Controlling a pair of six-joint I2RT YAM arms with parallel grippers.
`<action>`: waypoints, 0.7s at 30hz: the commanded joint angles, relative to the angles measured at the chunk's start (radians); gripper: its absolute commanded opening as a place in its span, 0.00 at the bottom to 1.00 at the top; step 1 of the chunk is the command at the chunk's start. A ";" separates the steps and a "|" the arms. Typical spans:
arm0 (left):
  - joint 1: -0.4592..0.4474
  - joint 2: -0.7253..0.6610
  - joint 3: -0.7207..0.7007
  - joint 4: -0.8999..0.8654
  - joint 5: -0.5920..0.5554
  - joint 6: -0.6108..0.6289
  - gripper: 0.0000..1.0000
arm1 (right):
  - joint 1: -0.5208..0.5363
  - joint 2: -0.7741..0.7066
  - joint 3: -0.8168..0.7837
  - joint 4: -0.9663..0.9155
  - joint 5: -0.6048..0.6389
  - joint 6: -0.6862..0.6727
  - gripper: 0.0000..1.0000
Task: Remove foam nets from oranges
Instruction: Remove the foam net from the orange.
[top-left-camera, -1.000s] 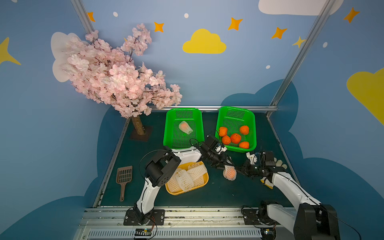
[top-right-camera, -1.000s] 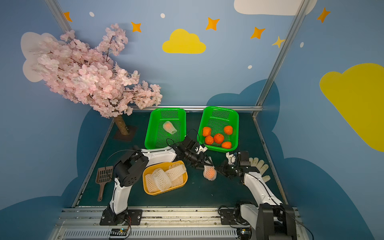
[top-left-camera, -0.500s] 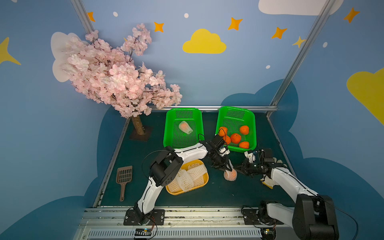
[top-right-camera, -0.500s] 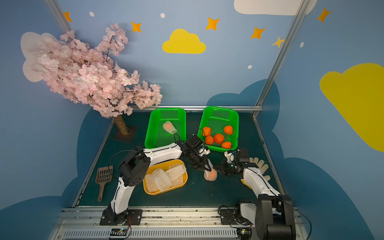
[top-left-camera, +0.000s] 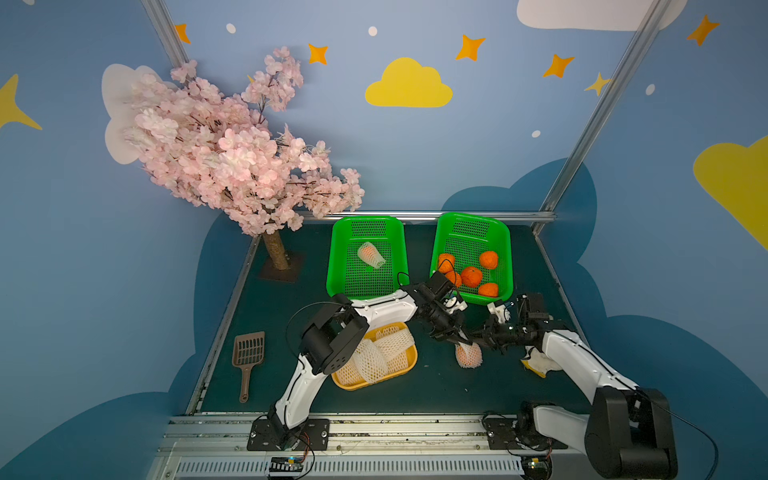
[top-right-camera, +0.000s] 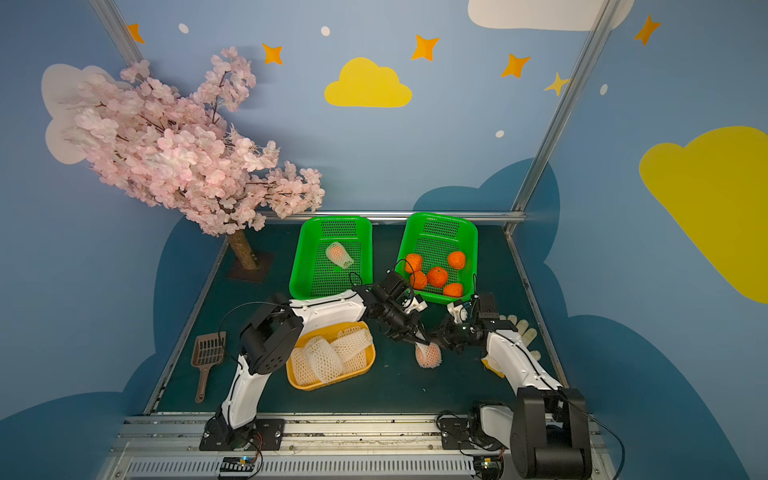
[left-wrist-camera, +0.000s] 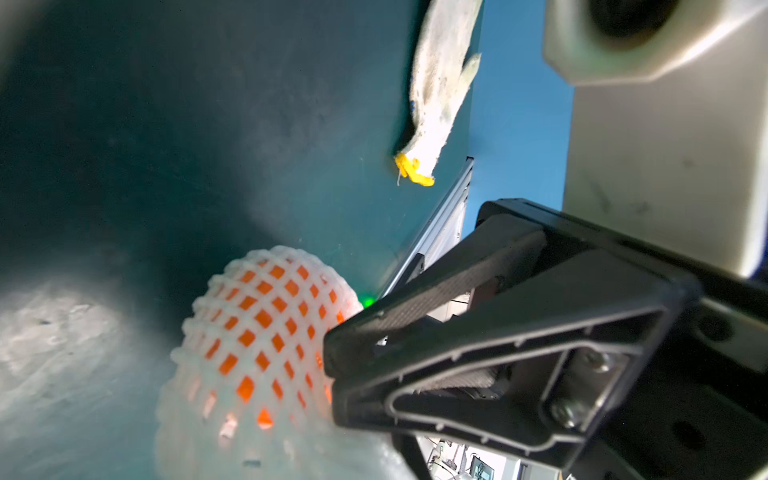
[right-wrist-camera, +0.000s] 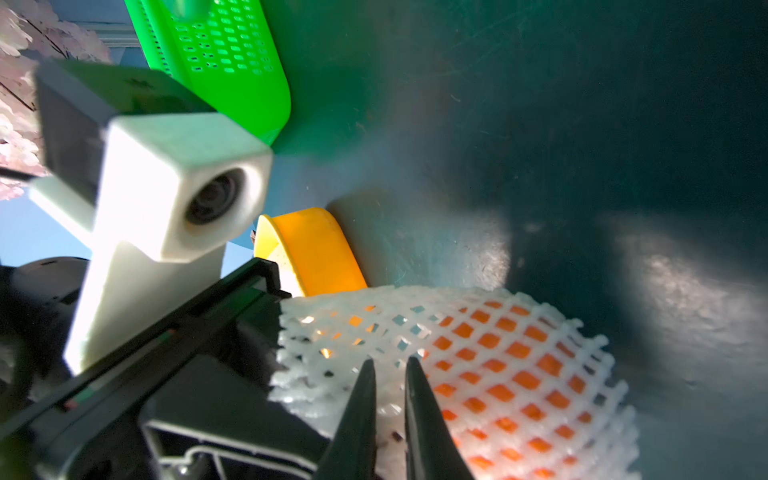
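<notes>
PINCERS: my right pincer (right-wrist-camera: 390, 365) pinches the foam net (right-wrist-camera: 519, 361), tips nearly together; my left pincer (left-wrist-camera: 332, 370) nips the same net's rim, likely to stretch its mouth open | ORANGE (top-left-camera: 468, 357): inside that net, on or just above the desk (top-left-camera: 436, 390) | VIEWS: both the wrist and top views show foam at my left pincer's tips.

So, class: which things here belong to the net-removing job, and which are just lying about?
Job: held netted orange; basket's netted orange; bare oranges; empty nets; green baskets; yellow tray.
Lying about: brown scoop; blossom tree; glove.
</notes>
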 joint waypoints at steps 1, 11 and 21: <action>0.016 -0.061 -0.031 0.140 -0.012 -0.057 0.14 | 0.001 -0.006 0.059 -0.143 -0.049 -0.039 0.18; 0.080 -0.097 -0.175 0.344 0.064 -0.237 0.14 | -0.012 -0.093 0.167 -0.341 0.060 -0.229 0.52; 0.105 -0.035 -0.089 0.129 0.114 -0.157 0.14 | 0.233 -0.315 0.076 -0.199 0.283 -0.290 0.66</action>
